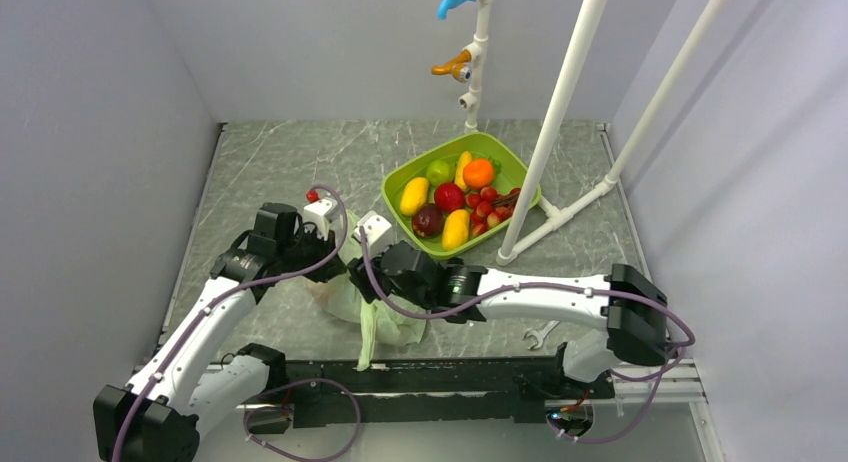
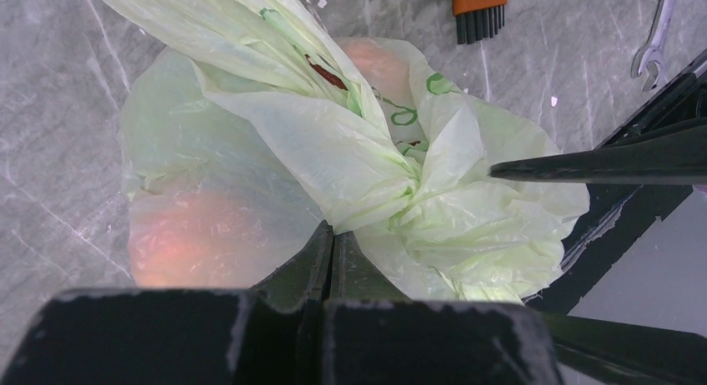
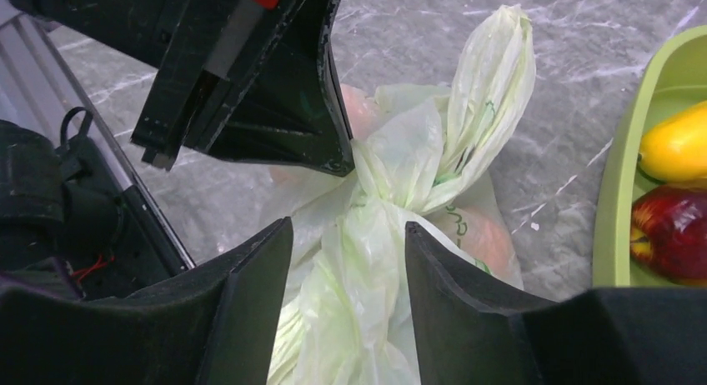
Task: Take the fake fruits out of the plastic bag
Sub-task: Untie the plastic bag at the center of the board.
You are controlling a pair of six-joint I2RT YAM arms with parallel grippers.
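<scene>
Two robot arms leaned over a crumpled bag just below the centre of the frame.
The left gripper point(image 1: 340, 262) and right gripper point(image 1: 368, 274) crowded close together above the thin, wrinkled, pale-green translucent plastic bag point(image 1: 385, 322) on the grey marbled table point(image 1: 270, 162). To the upper right sat a lime-green plastic tray point(image 1: 410, 169) of glossy yellow, red, orange and green toy fruits point(image 1: 450, 197). A small silver wrench point(image 1: 540, 333) lay at lower right.

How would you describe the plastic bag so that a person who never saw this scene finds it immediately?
Look at the grey marble table, toward its near edge, nearer than and left of the green tray. There lies the plastic bag. Nothing else there is thin, wrinkled, translucent pale green, with a peach-coloured fruit showing through.
</scene>
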